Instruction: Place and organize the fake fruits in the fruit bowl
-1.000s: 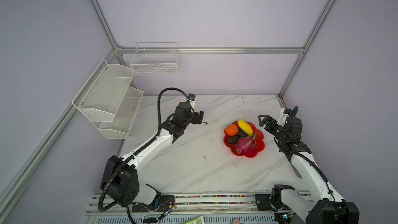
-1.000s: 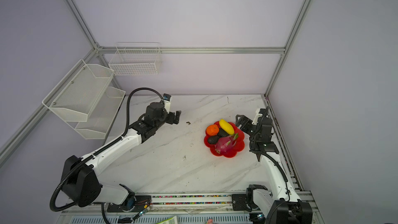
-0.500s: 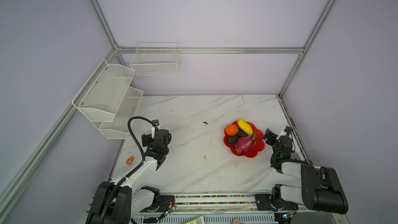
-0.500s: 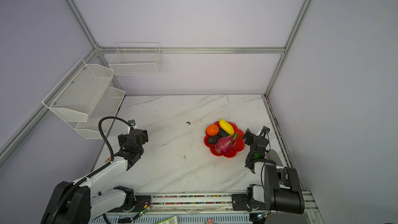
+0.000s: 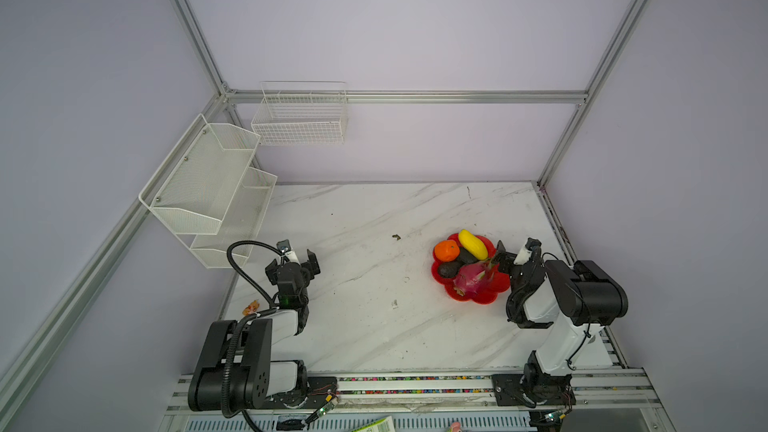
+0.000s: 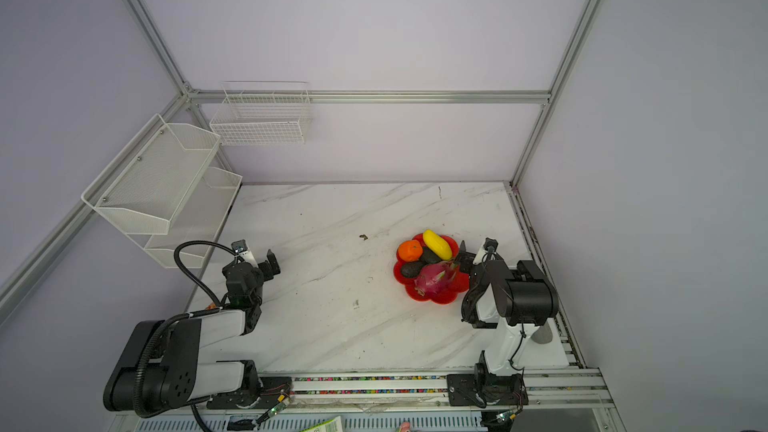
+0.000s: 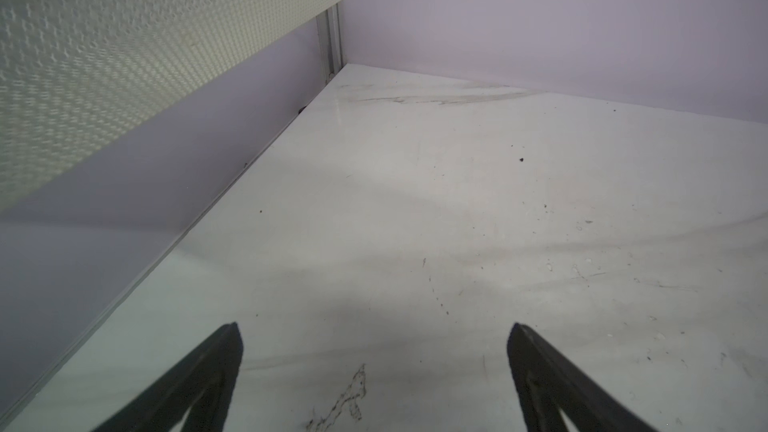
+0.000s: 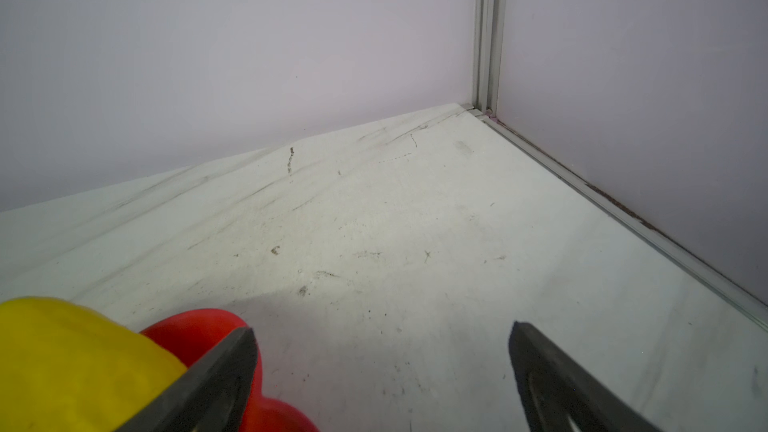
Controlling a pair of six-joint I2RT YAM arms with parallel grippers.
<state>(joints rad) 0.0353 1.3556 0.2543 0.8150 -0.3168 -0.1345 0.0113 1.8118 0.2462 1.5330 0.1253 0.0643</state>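
Left end effector (image 7: 374, 328) gapes wide, empty, over the desk (image 7: 415, 201). Right end effector (image 8: 382, 328), equally wide and empty, sits just beside the fruit bowl (image 8: 195, 326), lower left.

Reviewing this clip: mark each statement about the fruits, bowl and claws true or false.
1. The orange, yellow fruit, dragon fruit and two dark ovals all lie in the fruit bowl. True.
2. The left claw grips the orange. False: it is open and empty, away from the bowl.
3. The right claw is shut. False: its jaws stand apart beside the bowl, holding nothing.
4. The toy figure lies in the bowl. False: it lies on the table beside the left arm.
5. The yellow fruit lies at the bowl's far side. True.
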